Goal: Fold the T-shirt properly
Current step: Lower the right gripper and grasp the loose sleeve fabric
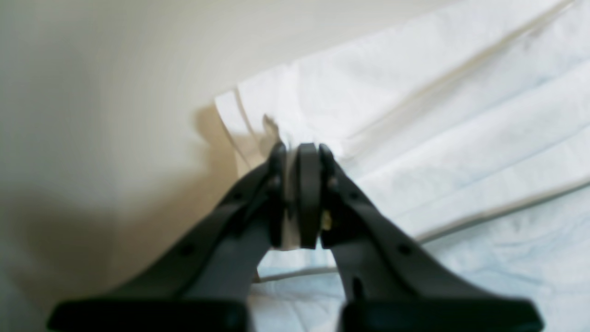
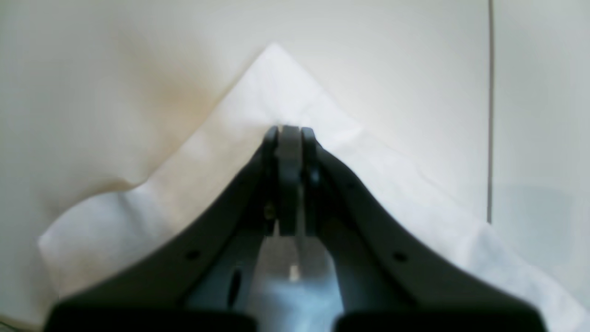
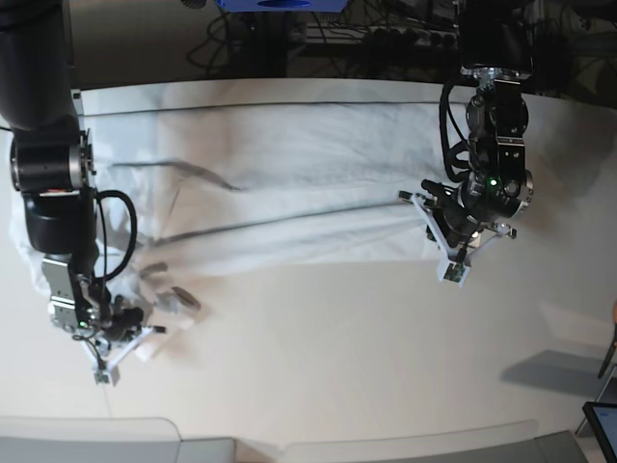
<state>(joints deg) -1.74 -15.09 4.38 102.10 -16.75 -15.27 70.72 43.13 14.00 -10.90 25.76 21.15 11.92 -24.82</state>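
Observation:
The white T-shirt (image 3: 289,174) lies spread and wrinkled across the far half of the table. In the base view my left gripper (image 3: 451,270) is at the shirt's near edge on the right. Its wrist view shows it (image 1: 297,150) shut, with white cloth pinched between the fingers at a folded corner of the T-shirt (image 1: 415,138). My right gripper (image 3: 106,365) is low at the near left. In its wrist view it (image 2: 289,131) is shut on a pointed corner of the T-shirt (image 2: 276,83), which lies on the tabletop.
Off-white tabletop (image 3: 337,367) stretches in front of the shirt. A table seam (image 2: 490,115) runs to the right of the right gripper. Cables and dark equipment (image 3: 386,39) line the back edge. A dark tablet (image 3: 603,424) sits at the near right corner.

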